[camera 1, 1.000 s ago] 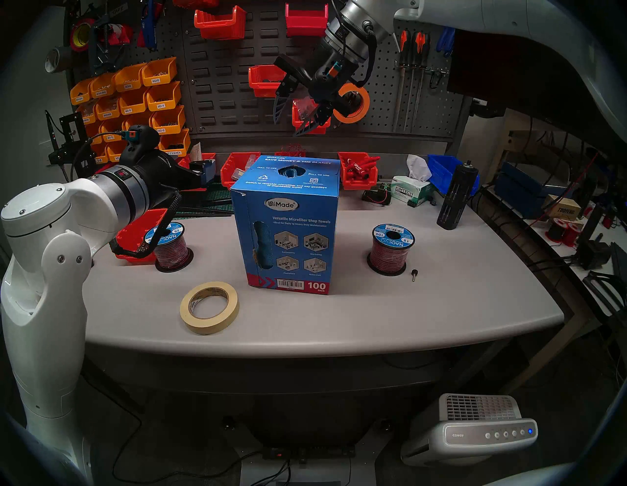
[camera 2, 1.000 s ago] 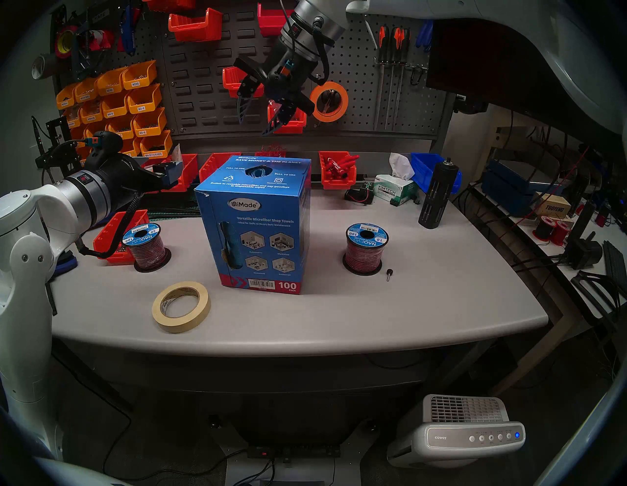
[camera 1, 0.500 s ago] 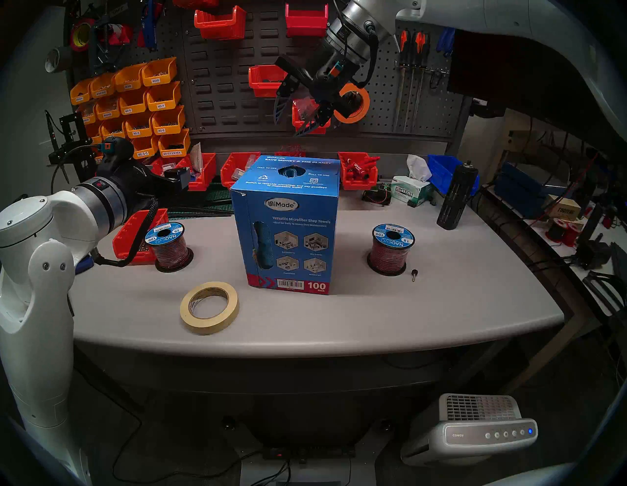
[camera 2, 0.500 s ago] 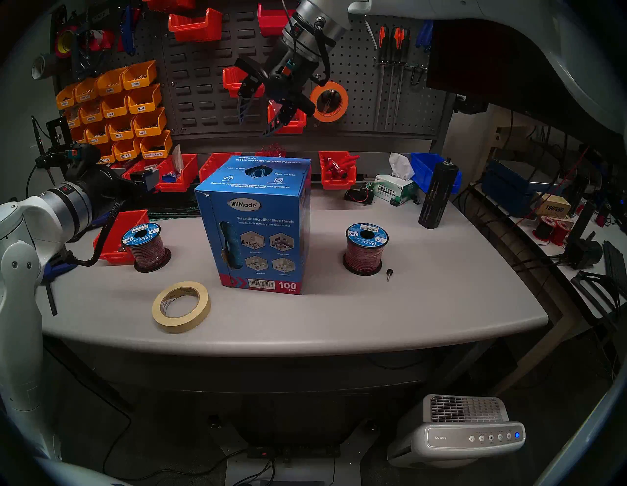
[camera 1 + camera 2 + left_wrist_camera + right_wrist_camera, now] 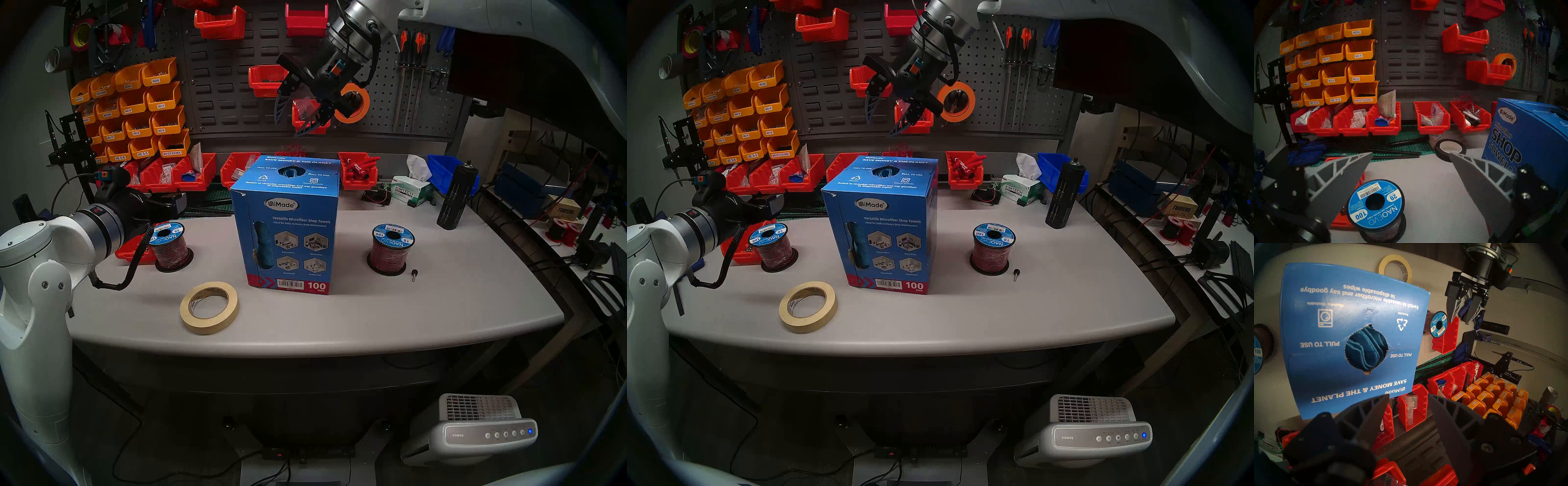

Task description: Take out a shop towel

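The head stereo left view shows a grey surface (image 5: 441, 305) with a tall blue carton (image 5: 288, 224) standing upright near its middle. The shop towel (image 5: 1366, 351) is inside this carton: in the right wrist view its folded blue cloth fills the round hole in the carton's top, and it does not stick out above the cardboard. A strip of the same blue cloth is also seen through a narrow window on the carton's front left edge (only in the head views).

The right gripper (image 5: 297, 117) hangs in the air above and a little behind the carton, pointing down toward the left, well apart from the carton's top. Its two fingers stand apart with an empty gap between them, so it is open and holds nothing.

The left gripper (image 5: 1410, 156) is low at the left side of the surface, pointing nearly level toward the back wall. Its fingers are spread wide and it is empty. Just below it stands a spool of red wire (image 5: 1375, 205) with a blue label, and the carton is to its right, not touching.

A roll of cream masking tape (image 5: 209, 307) lies flat in front of the carton on the left. A second wire spool (image 5: 390, 249) stands to the right of the carton.
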